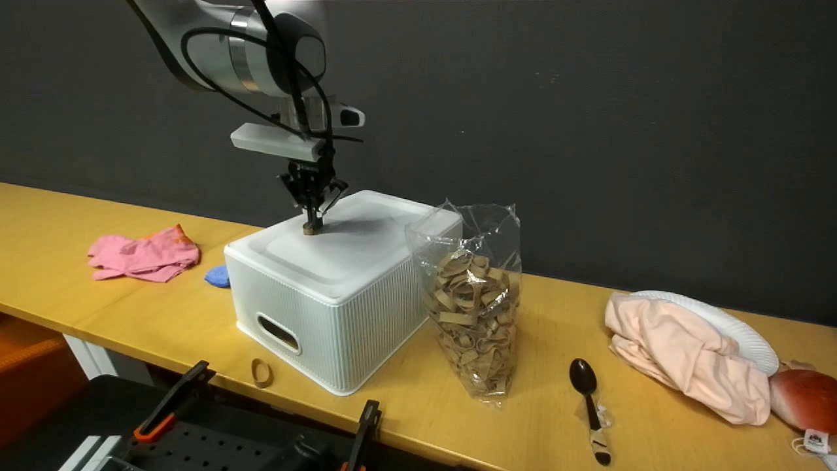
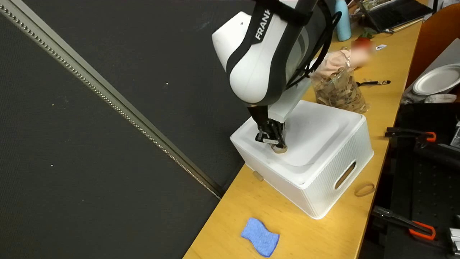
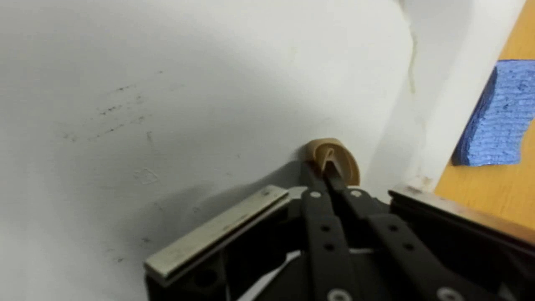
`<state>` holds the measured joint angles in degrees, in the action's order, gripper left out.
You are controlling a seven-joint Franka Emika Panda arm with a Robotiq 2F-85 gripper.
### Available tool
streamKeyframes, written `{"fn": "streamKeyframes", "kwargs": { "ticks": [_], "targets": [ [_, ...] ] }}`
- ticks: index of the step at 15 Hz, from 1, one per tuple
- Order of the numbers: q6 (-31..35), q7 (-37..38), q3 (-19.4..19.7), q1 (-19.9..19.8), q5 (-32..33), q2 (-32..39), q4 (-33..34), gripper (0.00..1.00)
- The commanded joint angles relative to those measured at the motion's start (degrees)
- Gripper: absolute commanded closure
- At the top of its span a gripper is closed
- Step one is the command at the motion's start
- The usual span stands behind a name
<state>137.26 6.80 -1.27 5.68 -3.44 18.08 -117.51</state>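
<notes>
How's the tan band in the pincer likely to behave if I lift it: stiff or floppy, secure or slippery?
Probably floppy: the tan band folds inward where the pincer pinches it. Likely light, being just a thin strip. It might twist or slip, since only part of the loop is gripped.

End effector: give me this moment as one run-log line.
End effector: closed, pinching rubber band | place: over white box | beside box: blue sponge, bag of rubber bands

i saw a pink cloth [image 1: 144, 255] near a blue sponge [image 2: 260, 237]; beyond a spoon [image 1: 593, 412], a peach cloth [image 1: 686, 360] partly hid a plate [image 1: 734, 325].
</notes>
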Motion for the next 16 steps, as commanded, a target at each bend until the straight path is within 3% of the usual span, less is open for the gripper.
{"fn": "streamKeyframes", "kwargs": {
  "ticks": [1,9,16],
  "targets": [
    [-0.28,1.14,-0.21,-0.01,1.18,-0.71,-0.34,1.0],
    [-1.7,2.38,1.69,-0.59,4.78,-5.85,-1.79,0.99],
    [-5.26,4.22,5.11,-4.21,11.67,-13.49,-5.56,0.99]
  ]
}}
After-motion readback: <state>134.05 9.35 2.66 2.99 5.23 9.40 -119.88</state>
